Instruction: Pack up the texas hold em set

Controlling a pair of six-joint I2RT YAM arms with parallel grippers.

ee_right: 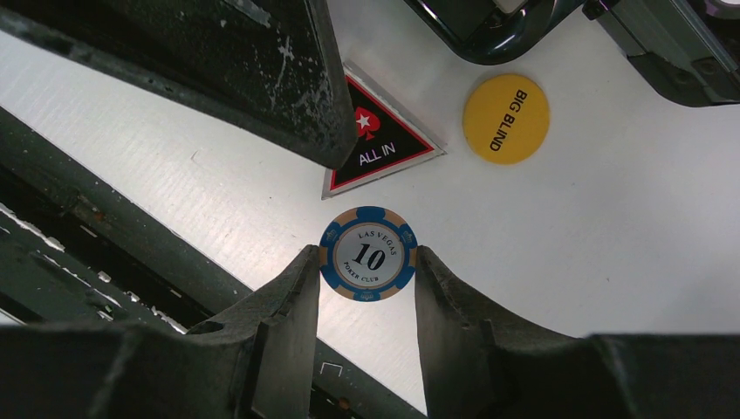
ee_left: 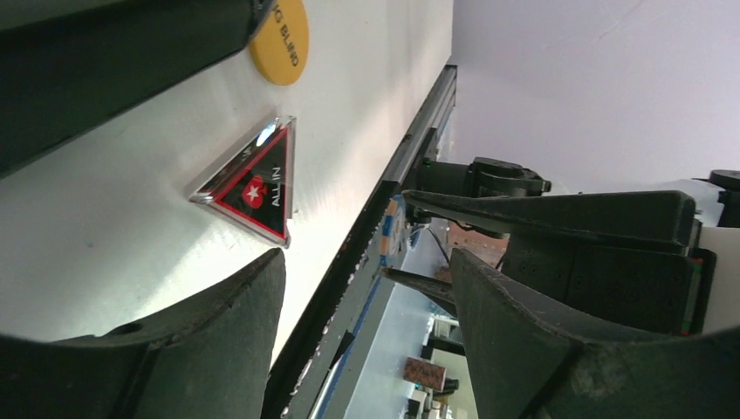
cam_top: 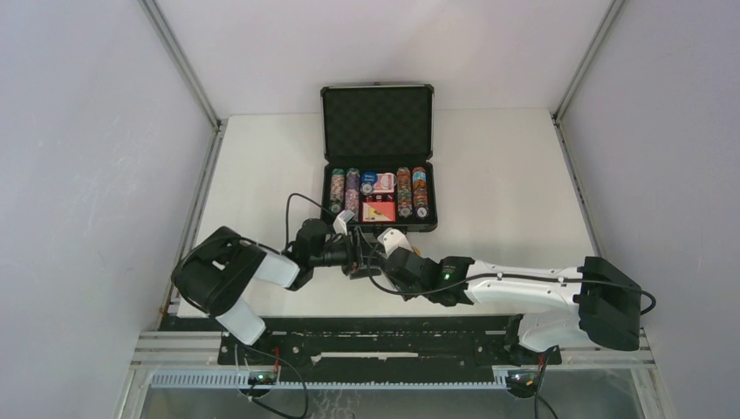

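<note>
At six o'clock of the case (cam_top: 377, 122), right gripper (ee_right: 366, 257) pinches a blue chip (ee_right: 367, 253); left gripper (ee_left: 366, 257) spread, empty; case mostly filled; ALL IN marker (ee_right: 384, 148) and BIG BLIND button (ee_right: 506, 118) lie loose.

Premises: a robotics laboratory test cell, not a domestic or retail space. A flat white desk (cam_top: 524, 175) stands enclosed by plain pale panel walls (cam_top: 78, 157) joined by bare aluminium frame struts (cam_top: 179, 61). A black-and-white left robot arm (cam_top: 236, 275) and a matching right robot arm (cam_top: 524, 288) are bolted to a black mounting rail (cam_top: 384, 336) at the near edge. A slotted grey cable duct (cam_top: 349, 381) runs below it with loose wiring.
</note>
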